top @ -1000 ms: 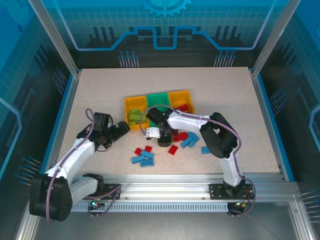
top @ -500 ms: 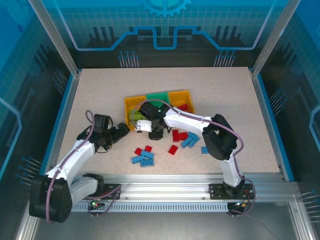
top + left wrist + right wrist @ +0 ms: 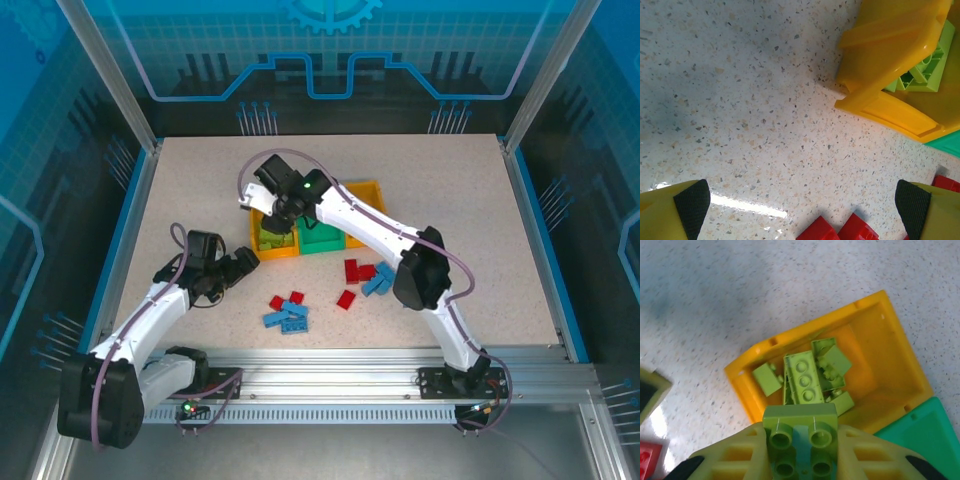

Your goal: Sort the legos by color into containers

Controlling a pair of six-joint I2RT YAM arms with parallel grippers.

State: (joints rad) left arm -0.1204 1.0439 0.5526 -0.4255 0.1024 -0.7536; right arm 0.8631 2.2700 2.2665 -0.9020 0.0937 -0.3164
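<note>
The speckled worktop (image 3: pixel 450 200) carries the glossy plastic containers (image 3: pixel 325 238). The left claw (image 3: pixel 801 204) gapes wide above it. The right claw (image 3: pixel 800 462) pinches a studded lime brick (image 3: pixel 800 432) — poised over the orange-yellow bin (image 3: pixel 880 375) holding lime legos (image 3: pixel 802 377).

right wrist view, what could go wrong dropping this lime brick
1. The lime brick in the right pincer seems nearer the yellow bin's rim than its middle. Released here, it might clip the rim or bounce off the piled lime bricks.
2. The green bin adjoins, so sideways drift could misplace it.
3. The open left pincer sits near the yellow bin's corner and could nudge it.
</note>
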